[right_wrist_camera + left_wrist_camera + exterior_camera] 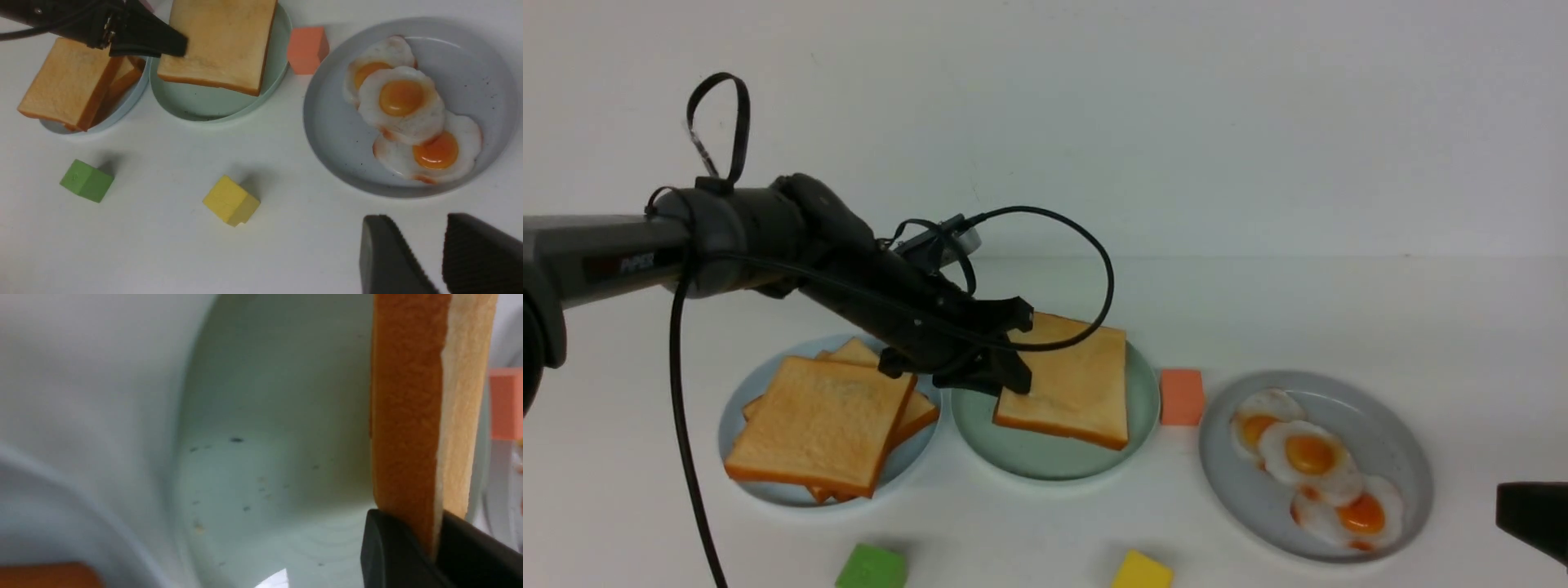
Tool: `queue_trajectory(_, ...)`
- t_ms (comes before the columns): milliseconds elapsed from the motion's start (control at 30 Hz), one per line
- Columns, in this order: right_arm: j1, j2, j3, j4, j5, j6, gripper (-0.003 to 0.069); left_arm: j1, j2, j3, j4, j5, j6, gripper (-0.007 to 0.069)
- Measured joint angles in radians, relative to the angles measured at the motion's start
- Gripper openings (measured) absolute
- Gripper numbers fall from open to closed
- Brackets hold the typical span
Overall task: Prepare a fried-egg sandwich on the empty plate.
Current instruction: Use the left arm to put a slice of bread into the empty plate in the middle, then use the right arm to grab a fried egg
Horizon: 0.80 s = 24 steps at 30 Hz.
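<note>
Blue plate (pixel 732 408) w/ spare toast (pixel 821 425) is sitting just beside the green plate (pixel 1045 461), at its 9 o'clock. Left gripper (pixel 1018 348) is pinching one toast slice (pixel 1078 384) by its 9 o'clock edge, one jaw above & one below the crust, holding it over the green plate. Slice is lying off-centre, toward 1–2 o'clock, w/ its far corner overhanging the rim; can't tell if the near edge is touching the plate. No egg or 2nd slice is there, so the sandwich is only starting. Orange block (pixel 1181 397) is sitting near the plate at 3 o'clock, w/ the grey plate (pixel 1417 478) & three eggs (pixel 1311 453) beyond it. Right gripper (pixel 423 222) is hanging at approx 4 o'clock of the grey plate, jaws apart, empty.

To do this step well, imo: shift the slice toward 8 o'clock till centred, level it, lower it flat, then let go & pull out toward 9 o'clock w/o dragging it or clipping the spare toast.
</note>
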Motion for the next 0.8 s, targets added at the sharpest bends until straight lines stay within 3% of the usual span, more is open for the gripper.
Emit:
queue_trajectory(200, 0.000, 0.069, -0.054, -0.060, 0.100, 0.004, 0.0251, 0.000, 0.000, 0.000, 0.106, -0.007, -0.083, 0.0246)
queue_trajectory(333, 0.000, 0.208, -0.165, -0.081, 0.171, 0.033, 0.0291, 0.000, -0.001, 0.000, 0.119, 0.014, -0.091, 0.0424)
queue_trajectory(500, 0.000, 0.366, -0.250, -0.039, 0.191, 0.045, 0.0361, 0.000, -0.064, 0.000, 0.198, 0.033, -0.154, 0.0568)
queue_trajectory(633, -0.001, 0.483, -0.307, -0.032, 0.220, 0.026, 0.0402, 0.000, -0.154, 0.000, 0.371, 0.052, -0.296, 0.0603)
queue_trajectory(800, -0.057, 0.629, -0.401, -0.058, 0.252, 0.001, 0.0419, 0.000, -0.291, 0.000, 0.566, 0.148, -0.414, 0.0575)
